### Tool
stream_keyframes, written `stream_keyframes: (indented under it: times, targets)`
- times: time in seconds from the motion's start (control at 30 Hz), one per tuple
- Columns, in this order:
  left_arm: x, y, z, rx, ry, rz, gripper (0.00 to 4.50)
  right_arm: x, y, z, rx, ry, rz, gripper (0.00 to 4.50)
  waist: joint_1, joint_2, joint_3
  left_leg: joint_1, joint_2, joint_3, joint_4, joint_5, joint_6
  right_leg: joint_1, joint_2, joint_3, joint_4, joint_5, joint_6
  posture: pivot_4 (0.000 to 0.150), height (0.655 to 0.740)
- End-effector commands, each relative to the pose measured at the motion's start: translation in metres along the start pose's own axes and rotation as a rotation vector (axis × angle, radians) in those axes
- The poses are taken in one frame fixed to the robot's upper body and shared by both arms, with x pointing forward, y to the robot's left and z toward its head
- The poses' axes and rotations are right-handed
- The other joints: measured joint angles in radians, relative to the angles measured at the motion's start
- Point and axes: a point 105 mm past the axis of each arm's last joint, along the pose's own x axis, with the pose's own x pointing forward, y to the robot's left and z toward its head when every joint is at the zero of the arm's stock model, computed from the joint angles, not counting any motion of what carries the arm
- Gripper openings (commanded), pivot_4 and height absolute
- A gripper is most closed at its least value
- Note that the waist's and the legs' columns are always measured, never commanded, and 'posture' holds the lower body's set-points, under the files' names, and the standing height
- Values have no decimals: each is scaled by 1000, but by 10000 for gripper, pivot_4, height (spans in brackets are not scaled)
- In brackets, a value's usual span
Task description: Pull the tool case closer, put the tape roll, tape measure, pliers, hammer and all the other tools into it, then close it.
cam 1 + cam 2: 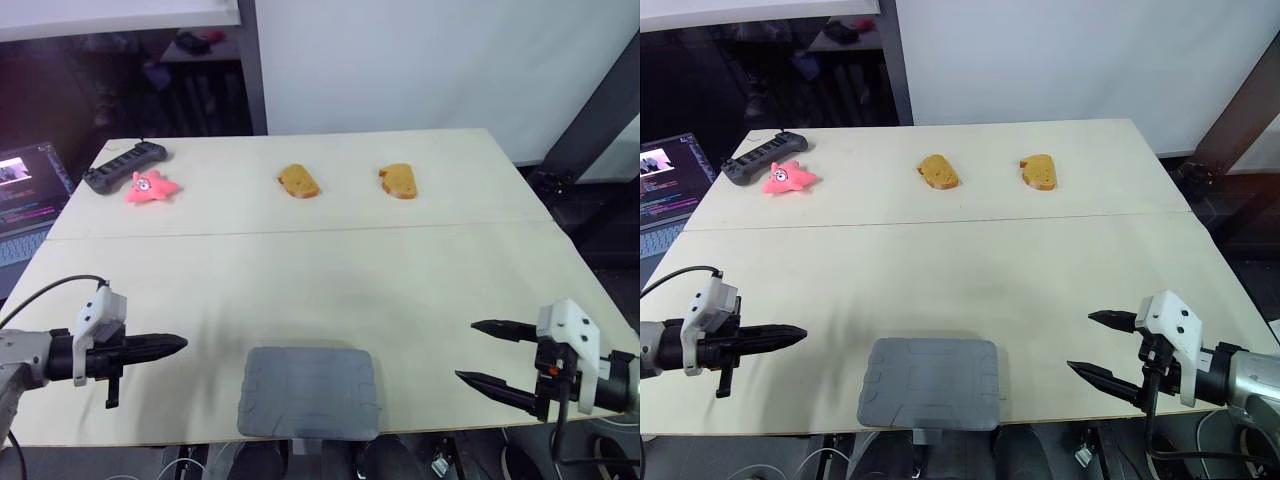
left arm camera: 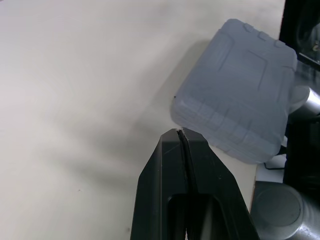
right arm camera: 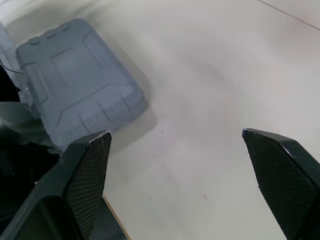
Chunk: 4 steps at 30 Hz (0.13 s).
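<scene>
The grey tool case [image 1: 310,391] lies with its lid down at the table's near edge, in the middle, also seen in the left wrist view [image 2: 240,102] and the right wrist view [image 3: 75,100]. My left gripper [image 1: 175,344] hovers to the left of the case, shut with nothing in it, its tips pointing toward the case. My right gripper [image 1: 475,352] is to the right of the case, open and empty, its fingers [image 3: 87,170] spread wide.
Two brown bread-like pieces [image 1: 299,181] [image 1: 398,181] lie at the far middle of the table. A pink star toy [image 1: 150,187] and a black controller [image 1: 124,166] sit at the far left. A laptop [image 1: 25,190] stands off the table's left side.
</scene>
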Motion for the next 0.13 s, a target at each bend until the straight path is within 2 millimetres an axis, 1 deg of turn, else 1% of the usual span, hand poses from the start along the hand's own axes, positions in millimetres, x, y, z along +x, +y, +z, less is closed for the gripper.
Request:
stream_keyframes:
  times: [0.03,0.13]
  targets:
    - [-4,0,9,37,-18,11,0,1,0,5,-19,-20,6,44284,0,0,0,0,0,0,0,0,0,0,0,0,0,0,0,1500,7400]
    - [-3,0,11,54,-25,15,0,2,0,5,-15,-25,9,44284,0,0,0,0,0,0,0,0,0,0,0,0,0,0,0,1500,7400]
